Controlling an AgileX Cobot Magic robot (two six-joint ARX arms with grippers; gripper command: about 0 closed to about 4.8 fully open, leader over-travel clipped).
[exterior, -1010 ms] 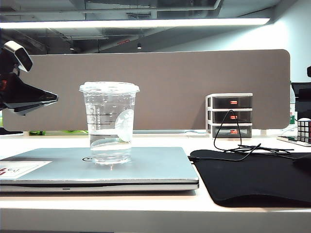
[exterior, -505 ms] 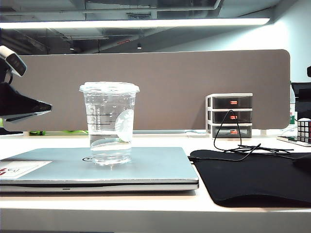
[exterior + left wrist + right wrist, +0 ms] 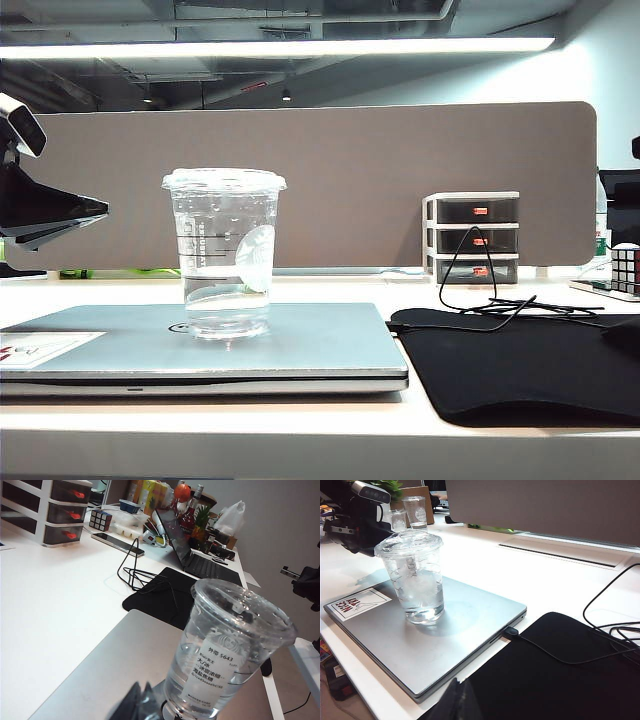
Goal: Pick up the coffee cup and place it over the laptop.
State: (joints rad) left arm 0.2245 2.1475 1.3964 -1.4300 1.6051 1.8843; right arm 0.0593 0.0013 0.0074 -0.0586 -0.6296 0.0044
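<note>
The coffee cup (image 3: pixel 224 255), clear with a flat lid and some water and ice inside, stands upright on the closed silver laptop (image 3: pixel 300 345). My left gripper (image 3: pixel 100 212) hovers at the left edge of the exterior view, shut and empty, well apart from the cup. In the left wrist view its closed tips (image 3: pixel 141 686) sit over the laptop lid (image 3: pixel 100 670), beside the cup's base (image 3: pixel 225 655) with a gap between. In the right wrist view my right gripper (image 3: pixel 460 684) is shut and empty above the table edge, between the laptop (image 3: pixel 450 640) and the mat; the cup (image 3: pixel 415 577) is farther off.
A black mat (image 3: pixel 530 365) with a looped cable (image 3: pixel 480 290) lies right of the laptop. Behind it stand a small drawer unit (image 3: pixel 472 237) and a Rubik's cube (image 3: pixel 626 268). A brown divider (image 3: pixel 400 170) closes the back. Two more cups (image 3: pixel 415 511) stand far off.
My left gripper has drawn back a little to the left, away from the cup. The cup and laptop have not moved.
</note>
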